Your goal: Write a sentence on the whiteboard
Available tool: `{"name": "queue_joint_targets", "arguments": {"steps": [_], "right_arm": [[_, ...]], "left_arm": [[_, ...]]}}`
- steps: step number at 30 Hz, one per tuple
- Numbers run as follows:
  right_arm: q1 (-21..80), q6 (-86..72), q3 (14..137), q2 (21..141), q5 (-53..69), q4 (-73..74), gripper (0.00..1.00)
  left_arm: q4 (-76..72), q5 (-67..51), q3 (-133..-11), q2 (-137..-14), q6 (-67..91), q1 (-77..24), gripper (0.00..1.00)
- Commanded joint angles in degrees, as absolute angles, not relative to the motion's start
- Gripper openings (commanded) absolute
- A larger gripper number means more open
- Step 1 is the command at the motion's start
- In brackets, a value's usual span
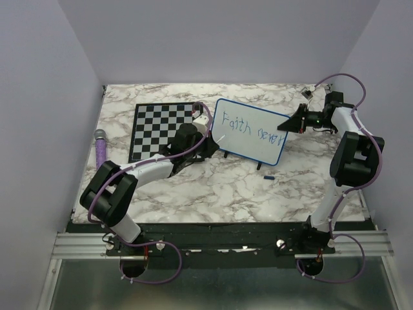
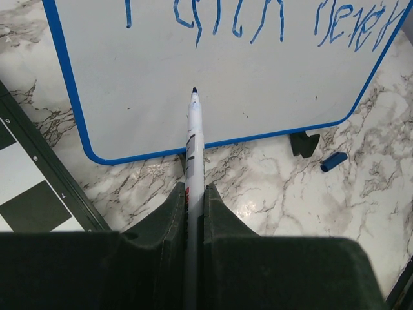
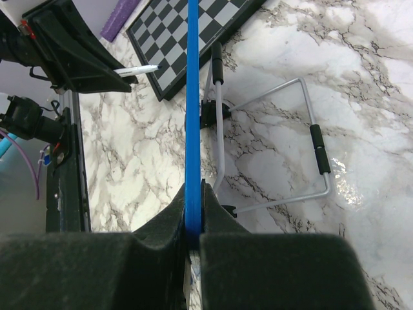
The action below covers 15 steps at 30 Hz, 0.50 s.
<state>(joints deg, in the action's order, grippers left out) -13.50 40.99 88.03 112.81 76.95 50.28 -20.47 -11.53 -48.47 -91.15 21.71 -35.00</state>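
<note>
The whiteboard, white with a blue frame, stands tilted on the marble table. Blue handwriting, the sentence, reads "Faith never" in one line near its top edge. My left gripper is shut on a white marker. The marker's blue tip points at the bare white area below the writing, and I cannot tell whether it touches. My right gripper is shut on the board's blue frame edge, at the board's right side.
A checkered chessboard lies left of the whiteboard, with a purple object beyond it. The marker's blue cap lies on the table near the board's black foot. A wire stand props the board from behind.
</note>
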Motion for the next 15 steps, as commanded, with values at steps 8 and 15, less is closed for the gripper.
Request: {"name": "queue_joint_targets", "arguments": {"steps": [8, 15], "right_arm": [[-13.27, 43.15, 89.56, 113.03, 75.41, 50.62, 0.01], [-13.27, 43.07, 89.56, 112.94, 75.58, 50.54, 0.00]], "left_arm": [[-23.82, -11.95, -46.67, -90.97, 18.81, -35.33, 0.00], [-24.34, -12.39, -47.72, -92.28, 18.02, -35.33, 0.00]]}}
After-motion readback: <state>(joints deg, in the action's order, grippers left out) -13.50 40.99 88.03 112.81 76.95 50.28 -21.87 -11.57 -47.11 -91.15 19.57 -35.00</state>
